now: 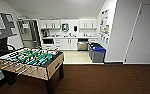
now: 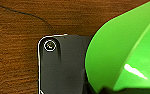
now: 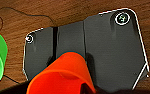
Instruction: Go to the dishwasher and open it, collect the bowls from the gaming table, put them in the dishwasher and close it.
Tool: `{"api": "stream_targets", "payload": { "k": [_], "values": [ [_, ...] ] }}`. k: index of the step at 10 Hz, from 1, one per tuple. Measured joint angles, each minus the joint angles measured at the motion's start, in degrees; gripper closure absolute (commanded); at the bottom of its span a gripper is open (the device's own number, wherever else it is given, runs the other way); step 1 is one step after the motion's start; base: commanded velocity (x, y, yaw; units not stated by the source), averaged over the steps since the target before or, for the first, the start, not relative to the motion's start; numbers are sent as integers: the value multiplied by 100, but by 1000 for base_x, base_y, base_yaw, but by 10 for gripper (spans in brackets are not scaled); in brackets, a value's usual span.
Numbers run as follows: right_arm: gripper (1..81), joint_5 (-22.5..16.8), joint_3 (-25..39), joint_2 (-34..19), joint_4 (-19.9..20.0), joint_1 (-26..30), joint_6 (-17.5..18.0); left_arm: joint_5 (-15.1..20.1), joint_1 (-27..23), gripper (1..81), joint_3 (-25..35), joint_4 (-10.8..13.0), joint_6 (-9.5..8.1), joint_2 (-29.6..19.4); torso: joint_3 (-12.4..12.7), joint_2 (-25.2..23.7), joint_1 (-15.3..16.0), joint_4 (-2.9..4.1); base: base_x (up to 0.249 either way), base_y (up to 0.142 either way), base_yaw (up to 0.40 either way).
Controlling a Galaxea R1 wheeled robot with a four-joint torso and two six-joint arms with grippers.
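Closest to the left wrist camera sat a lime-green bowl point(image 2: 121, 57), to the right wrist camera an orange bowl point(image 3: 63, 75); each looked carried, though whether the fingers were clamped could not be told. Both seemed light, stiff, slick plastic, best pinched at the rim. Farther off stood the foosball table point(image 1: 28, 61), then the dishwasher point(image 1: 82, 45).

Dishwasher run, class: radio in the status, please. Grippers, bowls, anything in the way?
Green bowl large at left wrist, orange bowl at right wrist; finger state unclear. Dishwasher far ahead in kitchenette. Foosball table near left, blue-lidded bins beside the route.
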Motion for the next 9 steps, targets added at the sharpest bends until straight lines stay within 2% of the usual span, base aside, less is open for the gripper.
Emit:
{"api": "stream_targets", "payload": {
  "k": [9],
  "values": [
    [811, 0, 0, 0, -2, -13, 0, 2, 2, 811, -4, 0, 0, 0, 0, -2, 0, 0, 162, 0, 0]
  ]
}}
